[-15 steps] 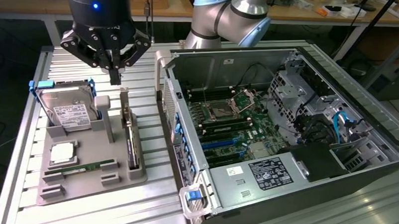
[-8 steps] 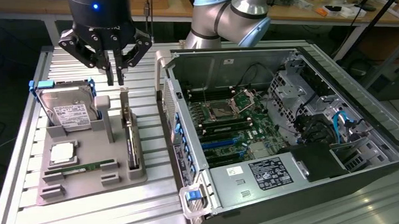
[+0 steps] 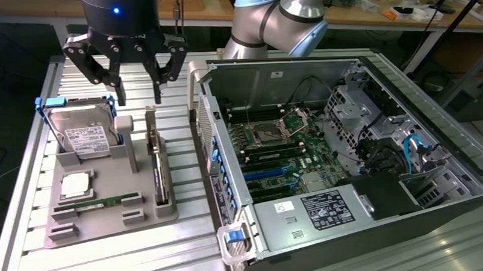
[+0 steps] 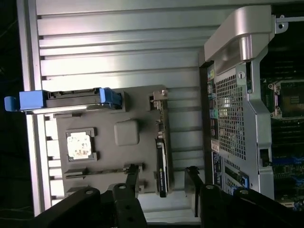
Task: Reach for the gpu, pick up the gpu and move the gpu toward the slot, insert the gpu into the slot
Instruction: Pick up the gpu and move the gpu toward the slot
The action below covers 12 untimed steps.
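Nearest us in the exterior view, the grey fixture tray [image 3: 108,227] carries a slim green memory stick [image 3: 95,204] and a processor chip [image 3: 76,185]. Just beyond them the gpu [image 3: 155,159] stands on its long edge in the tray's cradle nearest the case, untouched. The silver hard drive [image 3: 80,134] is propped at the exterior view's left. At the exterior view's right, inside the open computer case [image 3: 229,244], the slot [image 3: 268,170] sits bare on the green motherboard [image 3: 306,139].

Farthest back, the gripper [image 3: 139,97] hangs over the card's far end, jaws spread wide and holding nothing. In the wrist view its fingers [image 4: 132,183] stand either side of the card's line, apart from it.

We judge the card light and stiff but fragile, and thin enough to tip in its cradle. The best hold looks to be across the two flat faces along the upper edge, near mid-length. That keeps clear of the lower contact edge and the metal end bracket.
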{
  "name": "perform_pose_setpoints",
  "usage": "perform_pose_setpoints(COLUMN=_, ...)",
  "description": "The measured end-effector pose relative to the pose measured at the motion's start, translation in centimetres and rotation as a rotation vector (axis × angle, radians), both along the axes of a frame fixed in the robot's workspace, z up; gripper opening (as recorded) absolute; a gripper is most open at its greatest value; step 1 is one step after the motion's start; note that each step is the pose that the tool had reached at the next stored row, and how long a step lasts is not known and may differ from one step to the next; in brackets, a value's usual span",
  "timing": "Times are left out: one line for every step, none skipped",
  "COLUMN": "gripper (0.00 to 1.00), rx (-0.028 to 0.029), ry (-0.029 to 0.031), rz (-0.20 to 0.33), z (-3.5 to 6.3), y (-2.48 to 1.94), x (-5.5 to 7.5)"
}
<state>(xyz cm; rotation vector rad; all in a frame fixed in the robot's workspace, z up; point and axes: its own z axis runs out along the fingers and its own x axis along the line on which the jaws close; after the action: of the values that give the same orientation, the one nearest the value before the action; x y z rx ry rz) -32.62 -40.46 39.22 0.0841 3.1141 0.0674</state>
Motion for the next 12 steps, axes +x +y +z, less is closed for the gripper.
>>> perform_pose_setpoints(gripper=0.54, rx=-0.0011, ry=0.0002, rz=0.009, z=-0.08, y=0.00, x=0.0)
perform_pose_setpoints(gripper=0.54, rx=-0.0014, ry=0.0007, rz=0.016, z=-0.15, y=-0.01, x=0.0)
perform_pose_setpoints(gripper=0.54, rx=-0.0014, ry=0.0010, rz=0.024, z=-0.30, y=-0.01, x=0.1)
perform_pose_setpoints(gripper=0.54, rx=-0.0014, ry=0.0013, rz=0.035, z=-0.49, y=-0.01, x=0.1)
perform_pose_setpoints(gripper=0.54, rx=-0.0015, ry=0.0014, rz=0.054, z=-0.68, y=0.00, x=0.1)
perform_pose_setpoints(gripper=0.54, rx=-0.0015, ry=0.0014, rz=0.074, z=-0.88, y=-0.01, x=0.1)
perform_pose_setpoints(gripper=0.54, rx=-0.0016, ry=0.0014, rz=0.089, z=-1.08, y=-0.01, x=0.1)
perform_pose_setpoints(gripper=0.54, rx=-0.0017, ry=0.0014, rz=0.101, z=-1.45, y=-0.01, x=0.1)
perform_pose_setpoints(gripper=0.54, rx=-0.0016, ry=0.0014, rz=0.105, z=-1.68, y=-0.01, x=0.1)
perform_pose_setpoints(gripper=0.54, rx=-0.0017, ry=0.0016, rz=0.108, z=-1.88, y=-0.01, x=0.1)
perform_pose_setpoints(gripper=0.54, rx=-0.0015, ry=0.0027, rz=0.112, z=-2.27, y=0.00, x=0.1)
perform_pose_setpoints(gripper=0.54, rx=-0.0015, ry=0.0042, rz=0.115, z=-2.55, y=-0.01, x=0.1)
